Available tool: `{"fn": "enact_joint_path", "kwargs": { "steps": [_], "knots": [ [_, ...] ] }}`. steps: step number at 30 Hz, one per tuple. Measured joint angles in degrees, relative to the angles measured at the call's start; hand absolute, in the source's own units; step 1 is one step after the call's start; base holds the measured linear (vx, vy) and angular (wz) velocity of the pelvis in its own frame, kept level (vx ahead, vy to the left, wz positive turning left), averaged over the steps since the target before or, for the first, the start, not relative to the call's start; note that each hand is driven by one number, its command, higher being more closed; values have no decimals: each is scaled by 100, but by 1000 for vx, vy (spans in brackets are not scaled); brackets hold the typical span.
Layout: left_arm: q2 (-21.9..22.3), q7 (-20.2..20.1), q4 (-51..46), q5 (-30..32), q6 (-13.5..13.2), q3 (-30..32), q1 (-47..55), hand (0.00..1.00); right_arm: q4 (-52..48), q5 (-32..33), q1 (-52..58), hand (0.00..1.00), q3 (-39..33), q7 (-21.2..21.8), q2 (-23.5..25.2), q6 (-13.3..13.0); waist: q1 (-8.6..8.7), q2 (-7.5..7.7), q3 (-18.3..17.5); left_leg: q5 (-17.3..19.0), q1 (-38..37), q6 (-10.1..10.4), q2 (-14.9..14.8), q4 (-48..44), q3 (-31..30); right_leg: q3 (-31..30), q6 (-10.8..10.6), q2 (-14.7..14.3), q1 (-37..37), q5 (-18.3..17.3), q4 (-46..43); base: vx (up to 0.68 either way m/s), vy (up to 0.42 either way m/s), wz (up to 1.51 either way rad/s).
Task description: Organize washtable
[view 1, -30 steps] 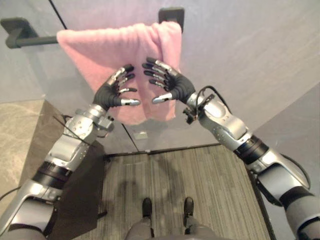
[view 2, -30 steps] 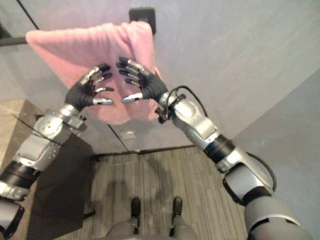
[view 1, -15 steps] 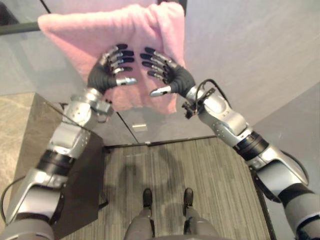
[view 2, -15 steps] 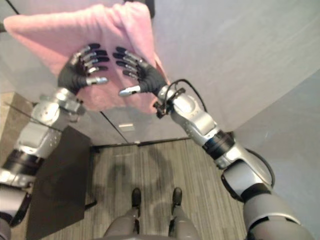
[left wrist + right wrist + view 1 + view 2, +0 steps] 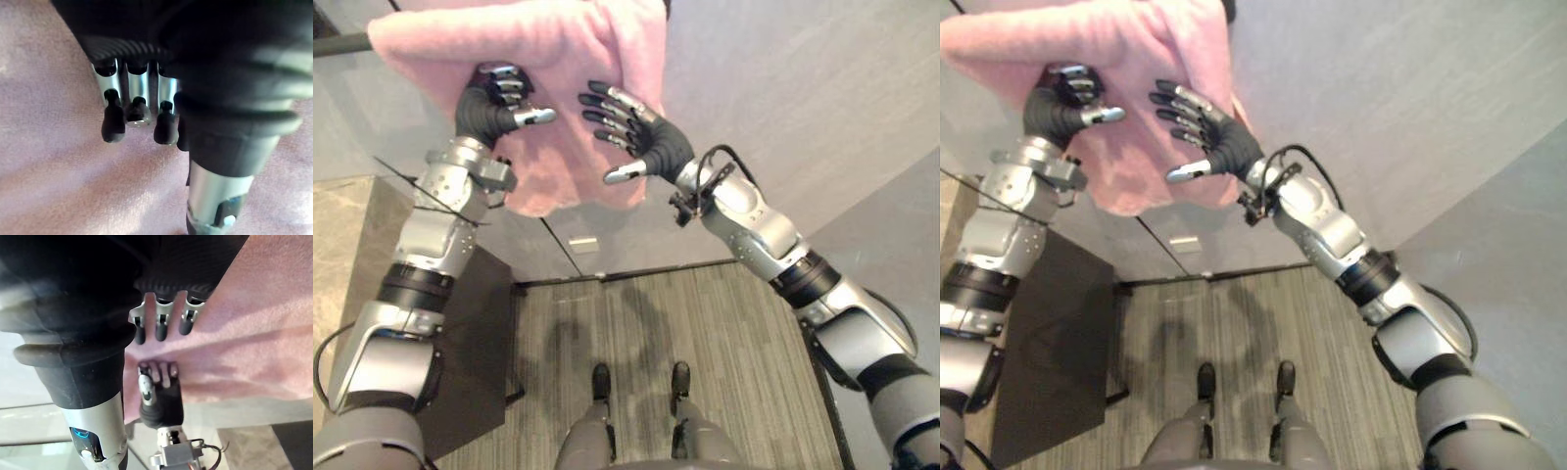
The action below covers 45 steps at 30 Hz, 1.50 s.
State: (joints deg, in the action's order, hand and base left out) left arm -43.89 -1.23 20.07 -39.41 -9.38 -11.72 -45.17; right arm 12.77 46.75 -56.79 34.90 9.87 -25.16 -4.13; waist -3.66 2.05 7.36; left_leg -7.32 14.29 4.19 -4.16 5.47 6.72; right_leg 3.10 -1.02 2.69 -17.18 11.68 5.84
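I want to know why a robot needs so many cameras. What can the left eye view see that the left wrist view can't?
The left eye view takes in the right hand, open in front of the pink towel, plus the black towel bar, the grey wall and the carpet. The left wrist view gets very close: dark-tipped fingers open in front of the fuzzy cloth. Both have that towel and the left hand.

Head pair downward; wrist cameras near towel (image 5: 49, 171).
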Motion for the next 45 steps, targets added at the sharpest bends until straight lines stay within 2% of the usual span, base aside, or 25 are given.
{"fn": "enact_joint_path", "kwargs": {
  "steps": [12,15,19,27,32,36,41,45],
  "knots": [
    [-3,23,306,151,-17,776,-61,0,-420,-7,263,0,-99,174,4,-11,42,114,65,-60,-8,71,-76,3,24,-8,35,-69,-19,24,9,0,0,0],
    [-3,41,367,182,-113,836,-60,0,-420,-8,285,0,-192,170,16,-11,69,137,78,-66,-8,79,-88,2,23,0,38,-83,-20,26,9,0,0,0],
    [-3,41,417,188,-118,914,-59,0,-404,-7,289,0,-433,160,158,-27,105,138,78,-68,-8,83,-87,2,23,5,44,-83,-21,31,10,0,0,0],
    [-2,41,477,183,-194,973,-59,0,139,0,234,0,-568,16,469,-110,117,135,80,-82,15,102,-100,3,-51,61,58,-102,-20,41,9,0,0,2],
    [-2,29,491,171,-232,980,-61,0,711,10,-295,0,-579,-133,688,-128,108,126,85,-106,64,108,-114,1,-183,157,67,-118,-17,48,8,-14,10,10],
    [-3,1,542,37,-227,982,-66,0,1195,59,-676,0,-583,-238,928,-177,-37,82,113,-127,75,104,-117,-2,-225,173,75,-125,-5,53,8,-20,19,5],
    [-29,-14,713,-110,-220,1004,-91,0,1628,60,-909,0,-623,-364,1064,-178,-63,-12,172,-151,96,112,-107,-2,-356,295,77,-110,45,51,8,-30,27,14],
    [-51,-130,718,-190,-197,1009,-79,0,1939,59,-1001,0,-1004,-491,1124,-175,-192,-38,188,-155,93,117,-108,-2,-368,308,81,-107,56,48,9,-23,12,2]
  ]
}}
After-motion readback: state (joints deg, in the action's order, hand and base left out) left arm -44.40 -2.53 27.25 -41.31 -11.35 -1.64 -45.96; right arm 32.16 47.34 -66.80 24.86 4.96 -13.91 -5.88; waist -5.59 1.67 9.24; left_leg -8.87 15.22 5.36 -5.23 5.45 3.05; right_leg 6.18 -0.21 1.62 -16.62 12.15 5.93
